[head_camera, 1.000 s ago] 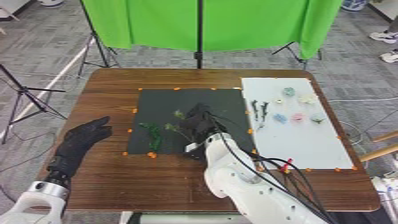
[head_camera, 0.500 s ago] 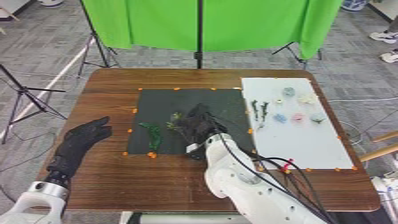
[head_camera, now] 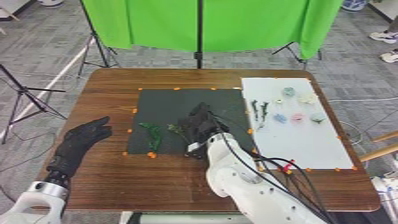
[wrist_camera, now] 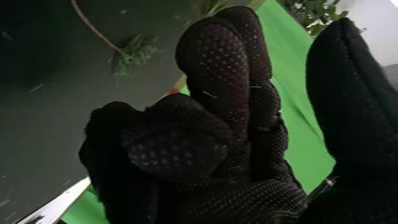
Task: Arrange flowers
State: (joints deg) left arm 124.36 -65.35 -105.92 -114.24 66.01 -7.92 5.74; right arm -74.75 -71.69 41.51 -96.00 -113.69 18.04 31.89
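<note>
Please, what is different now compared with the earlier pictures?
The feathery green sprig beside the right black-gloved hand shows its tips nearer the robot; its farther tips are moved or covered, I cannot tell which. The left black-gloved hand, dark green leafy stem and pale flowers stayed.

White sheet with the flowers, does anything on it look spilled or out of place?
Nothing stands out: the pale flower heads lie spread out on the white sheet, the two dark sprigs beside them, and I see no spill.
</note>
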